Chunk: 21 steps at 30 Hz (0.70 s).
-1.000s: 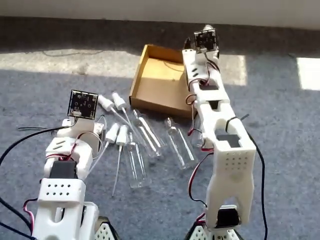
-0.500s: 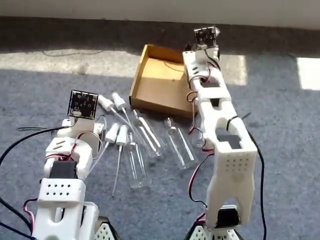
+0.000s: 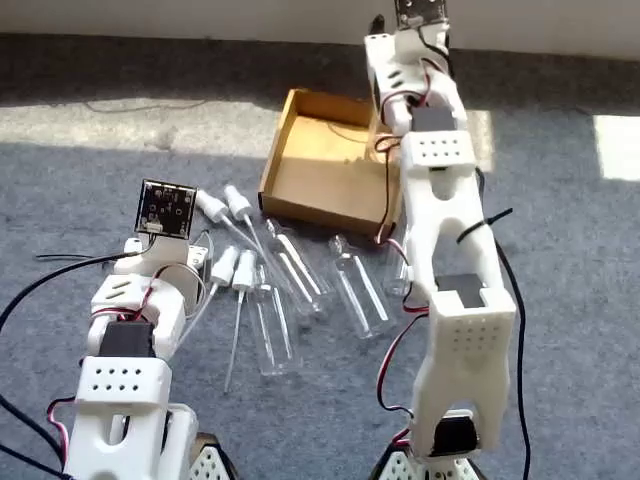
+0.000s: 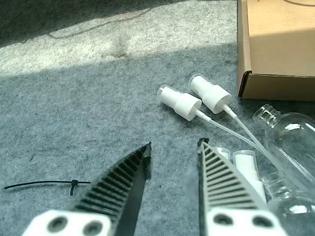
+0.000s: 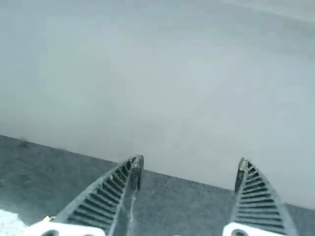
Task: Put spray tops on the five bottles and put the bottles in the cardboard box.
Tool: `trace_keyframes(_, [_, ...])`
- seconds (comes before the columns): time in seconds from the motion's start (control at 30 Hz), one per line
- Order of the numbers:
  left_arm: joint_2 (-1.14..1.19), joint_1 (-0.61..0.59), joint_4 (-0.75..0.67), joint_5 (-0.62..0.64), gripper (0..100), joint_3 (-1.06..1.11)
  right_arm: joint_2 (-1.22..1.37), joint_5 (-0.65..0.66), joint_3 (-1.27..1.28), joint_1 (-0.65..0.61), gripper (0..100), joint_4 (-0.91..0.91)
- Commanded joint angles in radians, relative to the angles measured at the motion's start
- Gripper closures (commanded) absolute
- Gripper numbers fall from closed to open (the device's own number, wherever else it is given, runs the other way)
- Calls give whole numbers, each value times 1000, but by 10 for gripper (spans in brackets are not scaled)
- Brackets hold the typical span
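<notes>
Spray tops (image 4: 180, 101) lying just ahead of left claw (image 4: 173, 147), nearer arm; left claw gaping empty; right claw (image 5: 189, 164) hanging wide, pointing away beyond cardboard box (image 3: 325, 170).

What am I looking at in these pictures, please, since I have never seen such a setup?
These are two small white robot arms on a grey carpet. One picture looks down from a fixed camera; the other two come from a camera on each arm's wrist. On the carpet lie clear bottles, white spray tops and a cardboard box. The left gripper is open near the spray tops; the right gripper is open, facing a wall beyond the box. Neither holds anything.
</notes>
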Motion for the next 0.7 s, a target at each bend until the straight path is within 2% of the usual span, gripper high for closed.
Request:
trace_keyframes(0.0, [-10,18,-15,5,850,-4,-82,-3,-263,-19,741,260])
trace_keyframes(0.23, [-10,15,-15,5,850,-4,-74,-5,-704,-137,741,932])
trace_keyframes(0.43, [-10,13,-15,5,850,-4,-79,0,-923,-173,741,1365])
trace_keyframes(0.47, [-10,13,-15,5,850,-4,-79,2,-946,-171,741,1419])
trace_keyframes(0.53, [-10,13,-15,5,850,-4,-71,-3,-908,-113,741,1411])
trace_keyframes(0.67, [-10,13,-15,5,850,-4,-88,-87,-659,-30,741,1408])
